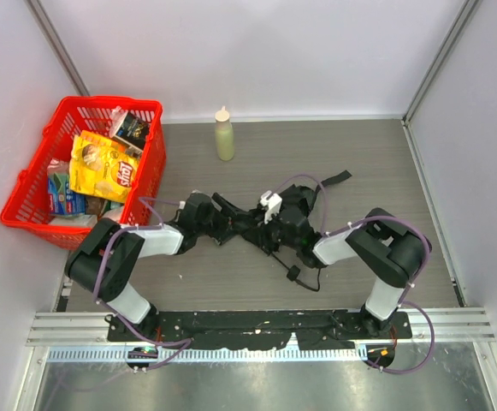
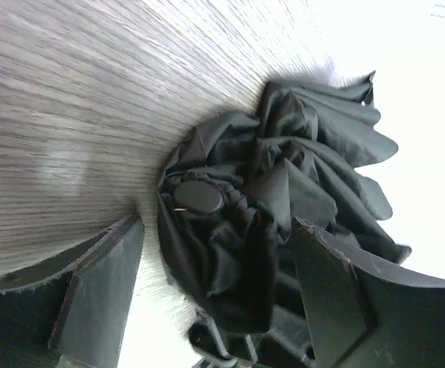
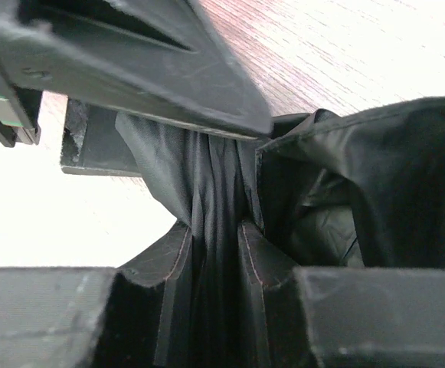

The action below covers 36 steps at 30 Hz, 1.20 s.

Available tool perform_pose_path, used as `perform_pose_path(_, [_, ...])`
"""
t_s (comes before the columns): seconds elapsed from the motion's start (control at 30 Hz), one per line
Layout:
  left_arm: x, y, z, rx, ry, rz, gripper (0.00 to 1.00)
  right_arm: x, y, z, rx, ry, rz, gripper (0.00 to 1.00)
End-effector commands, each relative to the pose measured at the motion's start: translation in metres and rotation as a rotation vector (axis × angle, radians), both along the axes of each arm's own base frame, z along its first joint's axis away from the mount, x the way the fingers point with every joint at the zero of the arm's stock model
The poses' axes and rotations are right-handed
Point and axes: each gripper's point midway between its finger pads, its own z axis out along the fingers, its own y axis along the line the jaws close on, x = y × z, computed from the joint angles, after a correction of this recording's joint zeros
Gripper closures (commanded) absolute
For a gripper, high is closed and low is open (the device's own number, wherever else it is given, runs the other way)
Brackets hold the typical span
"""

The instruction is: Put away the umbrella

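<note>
Right tool (image 3: 214, 195) tight on umbrella (image 3: 375, 176) fabric

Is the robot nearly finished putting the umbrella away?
Not yet. Done: the umbrella is folded down, not spread open. Now: the right gripper pinches a fold of its fabric, and the left gripper stands open around its bunched top end. Still to do: the fabric is loose and it lies on the table, so it isn't put away.
</note>
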Motion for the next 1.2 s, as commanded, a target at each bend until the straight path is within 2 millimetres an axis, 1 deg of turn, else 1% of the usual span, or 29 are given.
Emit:
perform_pose_path(0.0, [-0.025, 0.012, -0.026, 0.091, 0.037, -0.054, 0.13, -0.047, -0.018, -0.041, 0.125, 0.352, 0.093, 0.99])
perform_pose_path(0.03, [-0.025, 0.014, -0.027, 0.101, 0.034, -0.053, 0.11, -0.052, -0.016, -0.038, 0.167, 0.385, 0.120, 1.00])
perform_pose_path(0.07, [-0.026, 0.014, -0.028, 0.112, 0.031, -0.055, 0.09, -0.051, -0.016, -0.033, 0.208, 0.401, 0.143, 0.99])
perform_pose_path(0.1, [-0.027, 0.014, -0.029, 0.114, 0.031, -0.057, 0.08, -0.048, -0.019, -0.035, 0.236, 0.439, 0.120, 0.99])
perform_pose_path(0.17, [-0.028, 0.009, -0.031, 0.107, 0.036, -0.065, 0.08, -0.048, -0.020, -0.030, 0.307, 0.482, 0.128, 1.00])
perform_pose_path(0.2, [-0.028, 0.008, -0.033, 0.109, 0.040, -0.067, 0.08, -0.048, -0.018, -0.024, 0.341, 0.482, 0.152, 1.00])
perform_pose_path(0.23, [-0.029, 0.005, -0.035, 0.111, 0.045, -0.071, 0.08, -0.046, -0.021, -0.030, 0.359, 0.529, 0.128, 0.99])
perform_pose_path(0.27, [-0.029, 0.001, -0.037, 0.111, 0.049, -0.076, 0.09, -0.045, -0.019, -0.024, 0.389, 0.523, 0.148, 1.00])
perform_pose_path(0.3, [-0.031, -0.002, -0.040, 0.118, 0.056, -0.081, 0.10, -0.044, -0.022, -0.029, 0.407, 0.561, 0.128, 1.00])
perform_pose_path(0.33, [-0.032, -0.004, -0.044, 0.125, 0.063, -0.087, 0.11, -0.044, -0.021, -0.029, 0.434, 0.583, 0.132, 1.00])
perform_pose_path(0.43, [-0.031, -0.009, -0.056, 0.147, 0.081, -0.088, 0.14, -0.042, -0.021, -0.027, 0.483, 0.622, 0.135, 0.99])
perform_pose_path(0.5, [-0.030, -0.008, -0.068, 0.168, 0.092, -0.087, 0.18, -0.043, -0.020, -0.031, 0.481, 0.655, 0.134, 0.99])
perform_pose_path(0.57, [-0.026, -0.004, -0.076, 0.207, 0.083, -0.088, 0.31, -0.043, -0.021, -0.037, 0.457, 0.673, 0.125, 1.00])
perform_pose_path(0.63, [-0.022, -0.005, -0.081, 0.217, 0.067, -0.097, 0.57, -0.043, -0.024, -0.042, 0.429, 0.701, 0.107, 1.00])
perform_pose_path(0.67, [-0.021, -0.004, -0.084, 0.223, 0.072, -0.096, 0.69, -0.041, -0.025, -0.041, 0.425, 0.693, 0.108, 1.00])
perform_pose_path(0.7, [-0.021, -0.005, -0.085, 0.226, 0.072, -0.100, 0.79, -0.044, -0.026, -0.044, 0.409, 0.718, 0.098, 1.00])
perform_pose_path(0.73, [-0.021, -0.004, -0.086, 0.234, 0.077, -0.103, 0.86, -0.039, -0.027, -0.042, 0.405, 0.702, 0.094, 0.99])
perform_pose_path(0.8, [-0.023, -0.003, -0.086, 0.247, 0.085, -0.108, 0.94, -0.035, -0.030, -0.043, 0.369, 0.695, 0.070, 0.99])
perform_pose_path(0.83, [-0.023, -0.002, -0.085, 0.246, 0.086, -0.106, 0.97, -0.033, -0.032, -0.041, 0.345, 0.686, 0.053, 0.94])
perform_pose_path(0.87, [-0.027, 0.000, -0.086, 0.250, 0.096, -0.110, 1.00, -0.032, -0.033, -0.041, 0.325, 0.681, 0.043, 0.90])
perform_pose_path(0.9, [-0.027, -0.001, -0.082, 0.242, 0.096, -0.110, 1.00, -0.025, -0.038, -0.041, 0.276, 0.660, 0.006, 0.84])
perform_pose_path(0.93, [-0.030, -0.001, -0.081, 0.236, 0.106, -0.110, 1.00, -0.025, -0.039, -0.039, 0.248, 0.652, -0.004, 0.74])
perform_pose_path(0.97, [-0.033, 0.000, -0.080, 0.233, 0.123, -0.110, 1.00, -0.017, -0.044, -0.034, 0.196, 0.612, -0.042, 0.70])
perform_pose_path(1.0, [-0.037, 0.001, -0.079, 0.236, 0.146, -0.110, 1.00, -0.016, -0.044, -0.032, 0.159, 0.595, -0.059, 0.60])
perform_pose_path(1.03, [-0.040, 0.000, -0.076, 0.235, 0.163, -0.115, 1.00, -0.011, -0.049, -0.023, 0.098, 0.550, -0.087, 0.51])
perform_pose_path(1.07, [-0.046, 0.003, -0.076, 0.249, 0.201, -0.124, 1.00, -0.007, -0.050, -0.020, 0.047, 0.499, -0.122, 0.41])
perform_pose_path(1.1, [-0.046, 0.002, -0.072, 0.256, 0.212, -0.129, 1.00, -0.012, -0.044, -0.005, -0.015, 0.442, -0.103, 0.37])
perform_pose_path(1.13, [-0.048, 0.004, -0.071, 0.275, 0.235, -0.135, 1.00, -0.004, -0.049, 0.000, -0.069, 0.380, -0.153, 0.30])
perform_pose_path(1.17, [-0.053, 0.008, -0.069, 0.299, 0.258, -0.141, 1.00, -0.012, -0.041, 0.016, -0.114, 0.319, -0.122, 0.29])
